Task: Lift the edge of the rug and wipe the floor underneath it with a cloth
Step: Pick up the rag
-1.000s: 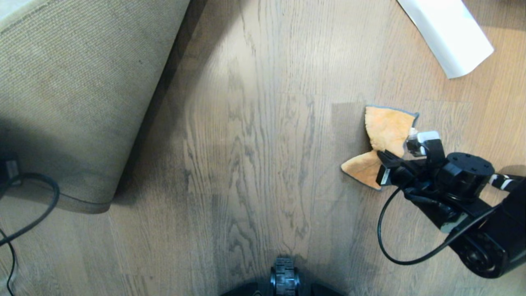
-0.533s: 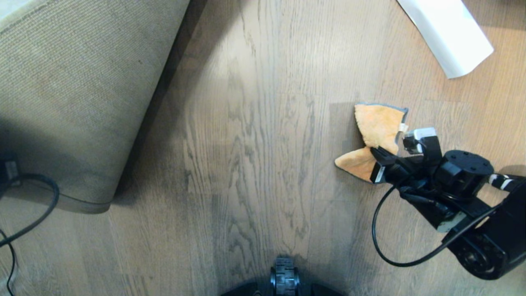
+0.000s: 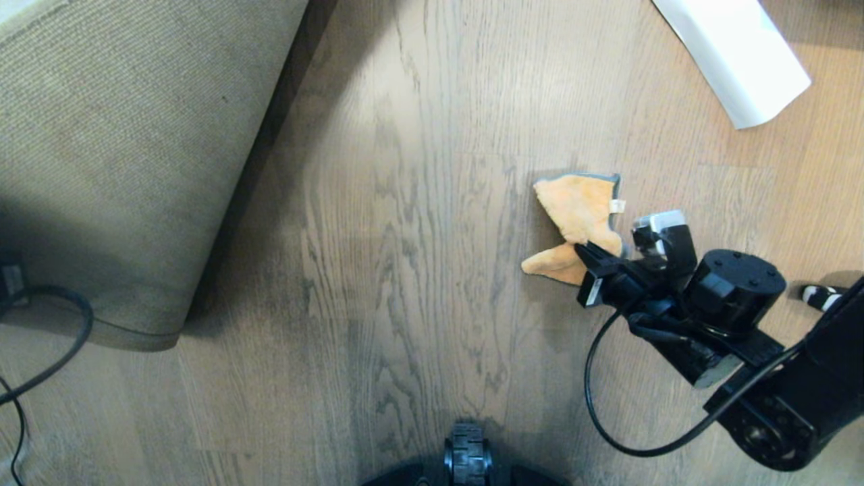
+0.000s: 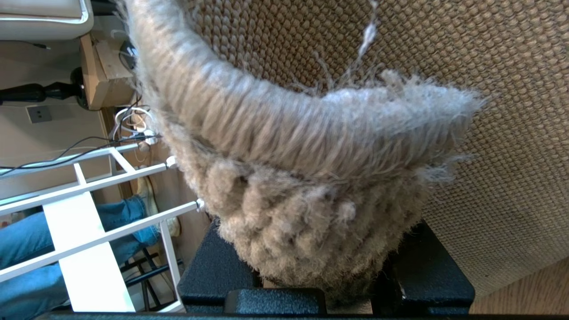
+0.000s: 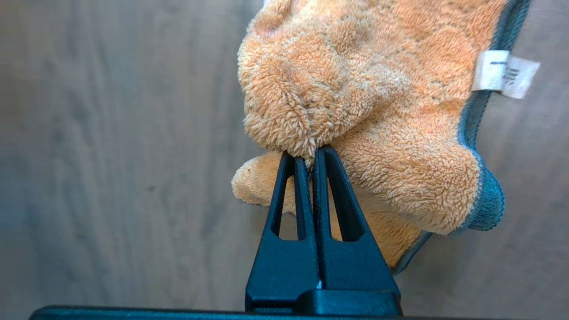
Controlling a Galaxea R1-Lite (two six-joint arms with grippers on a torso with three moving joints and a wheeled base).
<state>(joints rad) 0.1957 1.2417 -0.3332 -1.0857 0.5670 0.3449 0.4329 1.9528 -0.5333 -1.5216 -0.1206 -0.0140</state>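
Wiping step — right gripper [image 5: 311,153] clamped on cloth [image 3: 577,216], on floor [image 3: 418,202]; left gripper [image 4: 320,284] pinches raised rug [image 4: 311,146]. Next — likely sweep towards the rug.

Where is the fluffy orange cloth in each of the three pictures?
Head view: the cloth lies right of centre on the floor, pinched by the right gripper.
Left wrist view: not in it; only the rug held by the left gripper.
Right wrist view: it fills the upper right, clamped between the black fingers.
Shared landmark: the cloth's white tag, also in the right wrist view.
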